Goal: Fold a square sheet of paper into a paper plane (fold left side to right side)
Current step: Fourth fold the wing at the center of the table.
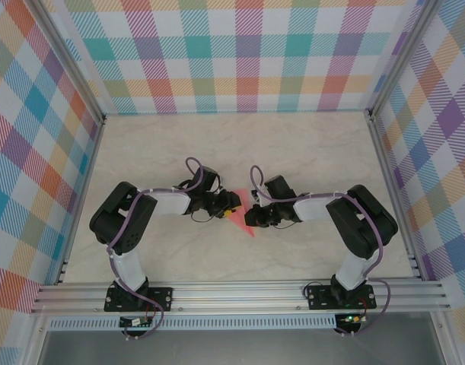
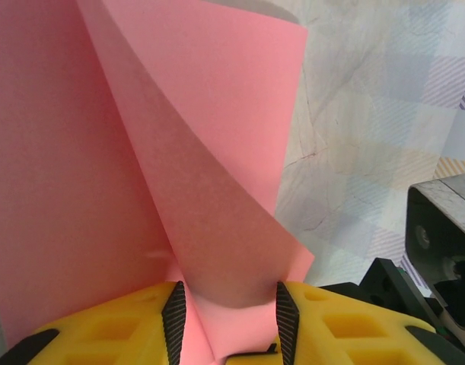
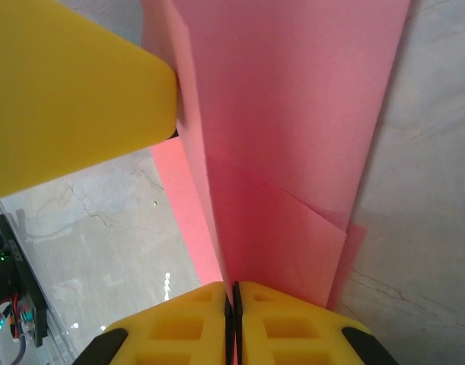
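- The left gripper (image 2: 230, 315) stood partly open, with a loose curled flap of the pink paper (image 2: 65, 190) rising between its black pads.
- The plain paper lay near the middle of the desk (image 1: 308, 152), between both grippers.
- The right gripper (image 3: 233, 298) was closed, pinching the paper's folded ridge.

A pale marbled table (image 1: 217, 144) lies between pastel plaid walls (image 1: 240, 53), an aluminium rail (image 1: 240, 293) in front.
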Tool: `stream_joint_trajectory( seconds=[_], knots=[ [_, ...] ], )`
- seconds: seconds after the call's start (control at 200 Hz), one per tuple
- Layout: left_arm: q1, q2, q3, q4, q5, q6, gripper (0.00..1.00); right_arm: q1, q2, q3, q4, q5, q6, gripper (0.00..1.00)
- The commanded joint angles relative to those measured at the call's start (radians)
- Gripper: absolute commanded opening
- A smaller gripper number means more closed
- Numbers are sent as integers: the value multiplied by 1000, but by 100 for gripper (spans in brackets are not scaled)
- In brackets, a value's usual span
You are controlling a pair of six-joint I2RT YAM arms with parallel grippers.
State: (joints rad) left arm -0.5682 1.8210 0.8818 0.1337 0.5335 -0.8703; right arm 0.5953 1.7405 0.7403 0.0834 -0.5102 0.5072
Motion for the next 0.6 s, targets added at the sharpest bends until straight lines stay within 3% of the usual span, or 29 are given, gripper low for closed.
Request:
stream_joint_trajectory(
  seconds=[0.0, 0.595],
  knots=[
    [-16, 15, 22, -16, 5, 11, 39, -6, 17, -11, 24, -20, 3, 13],
    [-18, 23, 24, -51, -20, 22, 39, -23, -46, 22, -3, -37, -9, 28]
  ],
)
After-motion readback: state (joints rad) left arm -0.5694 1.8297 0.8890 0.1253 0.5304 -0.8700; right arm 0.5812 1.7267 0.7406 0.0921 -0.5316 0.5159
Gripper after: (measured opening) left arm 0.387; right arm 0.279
